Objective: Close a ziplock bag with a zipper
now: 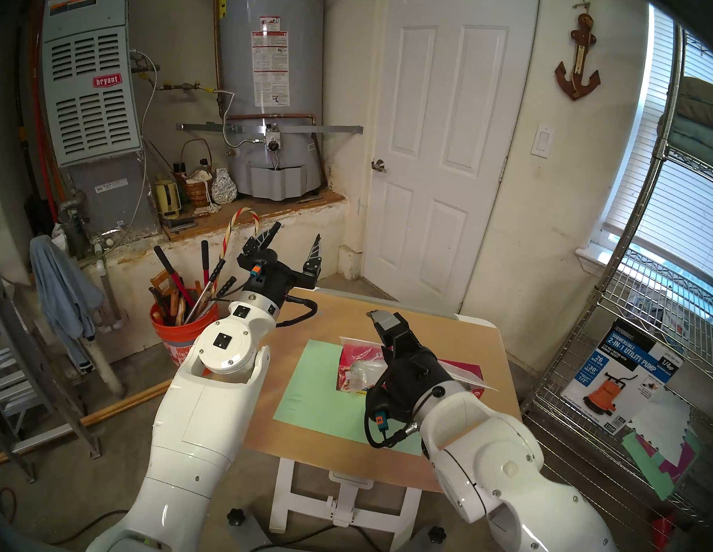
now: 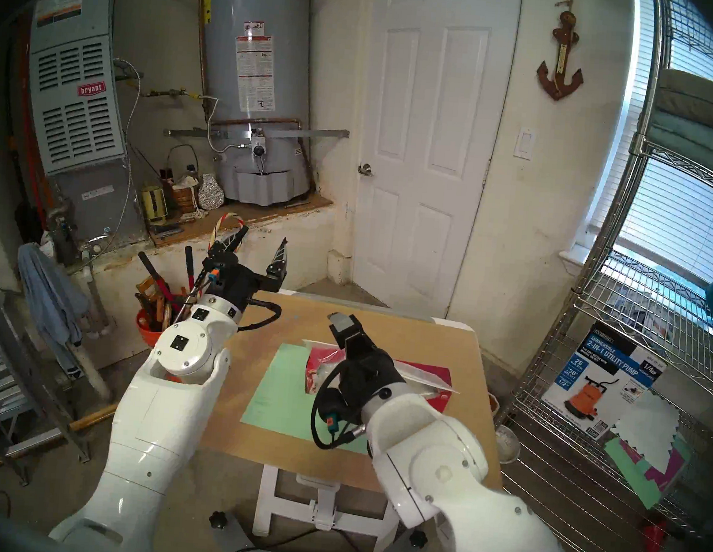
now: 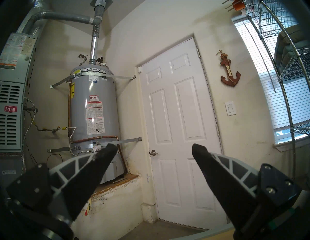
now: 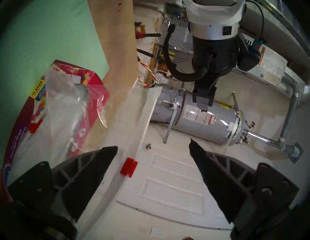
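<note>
ziplock bag lengthwise atop red box | zipper off table | both hands spread, empty

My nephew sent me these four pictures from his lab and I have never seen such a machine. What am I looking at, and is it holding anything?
It is a robot with two white arms, each ending in a two-fingered gripper. Two pictures look down from its head, nearly identical. The other two come from cameras on its wrists, so the black fingers fill their bottom corners.

On the table lies a green sheet with a red box on it. A clear bag lies over the box. Its zipper, a white strip with a red slider, shows between the fingers in the right wrist's picture.

The left gripper is raised, open and empty. The right gripper is open too and holds nothing.
</note>
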Available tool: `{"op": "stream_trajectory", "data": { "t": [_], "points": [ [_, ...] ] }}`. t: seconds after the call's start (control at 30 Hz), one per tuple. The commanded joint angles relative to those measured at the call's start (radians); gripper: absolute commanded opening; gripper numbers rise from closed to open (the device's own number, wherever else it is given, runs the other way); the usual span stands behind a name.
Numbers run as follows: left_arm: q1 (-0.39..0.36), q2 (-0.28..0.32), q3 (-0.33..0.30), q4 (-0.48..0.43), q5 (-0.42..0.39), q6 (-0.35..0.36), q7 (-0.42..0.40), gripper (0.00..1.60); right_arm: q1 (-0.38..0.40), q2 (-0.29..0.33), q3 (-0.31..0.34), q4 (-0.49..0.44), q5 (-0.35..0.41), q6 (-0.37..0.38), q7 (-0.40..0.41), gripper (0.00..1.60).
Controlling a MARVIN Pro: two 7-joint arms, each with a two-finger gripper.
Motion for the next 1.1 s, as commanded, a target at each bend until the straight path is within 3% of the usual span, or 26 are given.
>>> {"op": "stream_trajectory", "data": {
  "t": [0.0, 0.27, 0.33, 0.57, 0.83, 0.87, 1.03, 1.07],
  "points": [
    [-0.013, 0.001, -0.001, -0.022, 0.001, -0.004, 0.0, 1.6, 0.111, -0.047, 0.03, -0.023, 0.083, -0.052, 0.121, 1.6],
    [-0.012, 0.001, -0.001, -0.024, 0.002, -0.003, 0.0, 1.6, 0.15, -0.062, 0.058, -0.002, 0.172, -0.081, 0.253, 1.6],
    [-0.012, 0.001, -0.001, -0.024, 0.002, -0.003, 0.0, 1.6, 0.147, -0.086, 0.076, -0.003, 0.205, -0.059, 0.289, 1.6],
    [-0.012, 0.001, -0.001, -0.024, 0.002, -0.003, 0.0, 1.6, 0.17, -0.093, 0.096, -0.012, 0.256, -0.07, 0.366, 1.6],
    [-0.012, 0.001, -0.001, -0.025, 0.002, -0.002, 0.001, 1.6, 0.18, -0.1, 0.096, 0.001, 0.265, -0.074, 0.4, 1.59],
    [-0.012, 0.001, -0.001, -0.025, 0.002, -0.002, 0.001, 1.6, 0.18, -0.1, 0.096, 0.003, 0.264, -0.075, 0.4, 1.49],
    [-0.012, 0.001, -0.001, -0.025, 0.002, -0.002, 0.001, 1.6, 0.186, -0.113, 0.1, 0.009, 0.284, -0.072, 0.422, 1.26],
    [-0.012, 0.001, -0.001, -0.025, 0.002, -0.002, 0.001, 1.6, 0.187, -0.113, 0.098, 0.008, 0.28, -0.072, 0.423, 0.97]
  ]
}}
